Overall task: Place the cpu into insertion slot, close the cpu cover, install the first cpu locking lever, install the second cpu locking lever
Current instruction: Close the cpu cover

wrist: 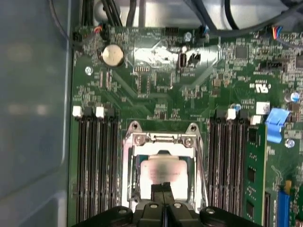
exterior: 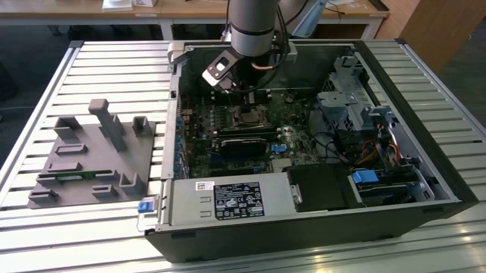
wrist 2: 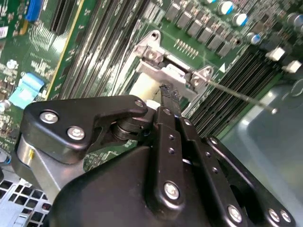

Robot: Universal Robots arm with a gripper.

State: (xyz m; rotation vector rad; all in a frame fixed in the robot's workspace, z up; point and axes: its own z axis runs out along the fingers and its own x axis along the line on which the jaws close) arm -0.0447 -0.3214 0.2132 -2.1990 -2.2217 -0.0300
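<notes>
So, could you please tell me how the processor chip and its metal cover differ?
The chip is a solid pale square with a dull grey top; the cover is a shinier open frame with a cut-out middle. The cover is the larger; the chip shows through its opening. Both are square and silvery.

A pale slatted metal table spans the exterior view, with glare on its slats at six o'clock. Beyond it, at twelve o'clock, stands a wooden desk on white legs. A wooden cabinet stands at two o'clock, and dark floor shows at ten o'clock.
</notes>
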